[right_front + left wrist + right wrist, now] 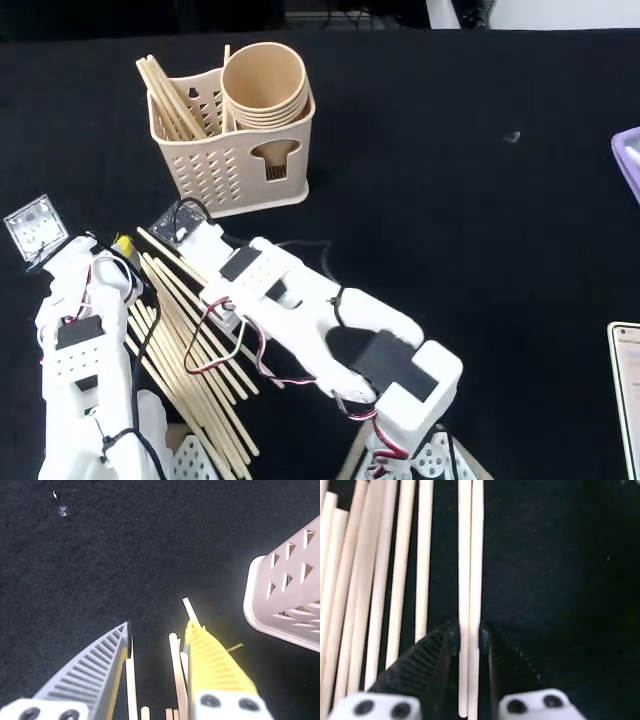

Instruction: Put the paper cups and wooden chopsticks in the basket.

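A beige slotted basket stands at the back left, with stacked paper cups in one side and several wooden chopsticks in the other. More loose chopsticks lie fanned on the black table between the two arms. My left gripper is open low over the far ends of these chopsticks, its grey and yellow fingers on either side of them, with the basket's corner just ahead. My right gripper is shut on a pair of chopsticks at the edge of the fan.
A purple container edge and a white flat item sit at the table's right border. The two arms stand close together over the chopstick pile.
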Motion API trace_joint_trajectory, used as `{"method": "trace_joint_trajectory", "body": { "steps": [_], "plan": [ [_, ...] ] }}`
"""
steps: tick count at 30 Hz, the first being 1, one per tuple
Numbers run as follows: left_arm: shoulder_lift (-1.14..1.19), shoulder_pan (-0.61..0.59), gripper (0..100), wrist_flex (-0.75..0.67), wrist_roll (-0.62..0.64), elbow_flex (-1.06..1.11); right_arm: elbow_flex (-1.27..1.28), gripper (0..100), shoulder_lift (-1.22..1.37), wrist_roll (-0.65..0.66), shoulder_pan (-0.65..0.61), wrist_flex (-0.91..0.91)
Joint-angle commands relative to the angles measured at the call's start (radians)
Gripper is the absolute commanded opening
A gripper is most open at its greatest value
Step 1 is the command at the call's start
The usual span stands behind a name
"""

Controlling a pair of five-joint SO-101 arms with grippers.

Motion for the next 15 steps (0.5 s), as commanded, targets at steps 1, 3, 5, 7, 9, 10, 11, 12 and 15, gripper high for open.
{"method": "trace_joint_trajectory", "body": {
  "steps": [1,3,5,7,9,10,11,12,15],
  "plan": [
    [-0.018,-0.005,19,-0.011,0.003,-0.005,-0.007,1.1,-0.033,-0.003,-0.014,0.012],
    [-0.018,-0.005,19,-0.011,0.003,-0.005,0.012,1.1,-0.081,-0.003,0.011,0.012],
    [-0.018,-0.005,19,-0.011,0.003,-0.005,0.038,1.1,-0.154,-0.003,0.049,0.014],
    [-0.018,-0.005,19,-0.011,0.003,-0.005,0.071,1.1,-0.246,-0.003,0.092,0.014],
    [-0.017,-0.005,19,-0.012,0.005,-0.005,0.111,1.1,-0.346,-0.003,0.127,0.014],
    [-0.015,-0.005,19,-0.014,0.005,-0.005,0.131,1.1,-0.397,-0.003,0.141,0.014],
    [-0.014,-0.005,19,-0.015,0.005,-0.005,0.151,1.1,-0.446,-0.003,0.152,0.014],
    [-0.014,-0.005,19,-0.015,0.005,-0.005,0.17,1.1,-0.495,-0.003,0.16,0.014],
    [-0.014,-0.005,19,-0.015,0.005,-0.005,0.206,1.1,-0.634,0.031,0.173,0.017]
  ]
}}
